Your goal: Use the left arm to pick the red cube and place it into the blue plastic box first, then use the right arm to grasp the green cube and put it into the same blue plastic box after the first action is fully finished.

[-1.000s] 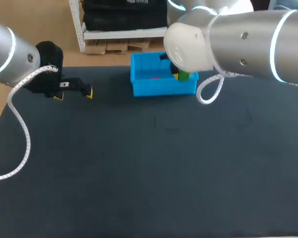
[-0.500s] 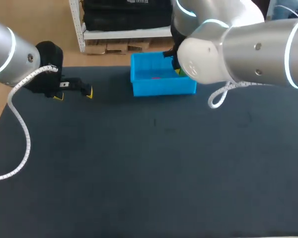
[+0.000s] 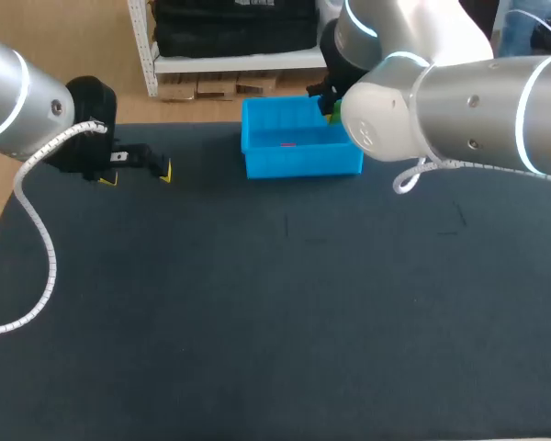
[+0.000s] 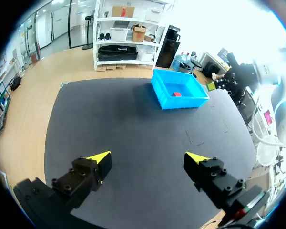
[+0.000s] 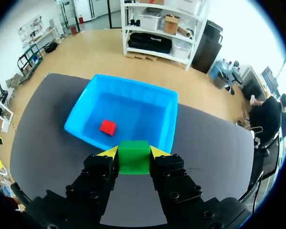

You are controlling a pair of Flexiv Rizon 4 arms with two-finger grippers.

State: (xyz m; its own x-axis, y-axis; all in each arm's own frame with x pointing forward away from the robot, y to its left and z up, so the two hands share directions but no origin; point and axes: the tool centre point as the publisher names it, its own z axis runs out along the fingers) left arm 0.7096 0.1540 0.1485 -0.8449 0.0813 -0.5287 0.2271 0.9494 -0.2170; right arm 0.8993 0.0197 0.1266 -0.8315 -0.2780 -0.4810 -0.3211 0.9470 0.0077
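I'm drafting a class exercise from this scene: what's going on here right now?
The right pincer is shut on the green cube, holding it by the rim of the blue box. The red cube already lies inside that box. The left pincer is open and empty, off to the side over the dark table, away from the box.
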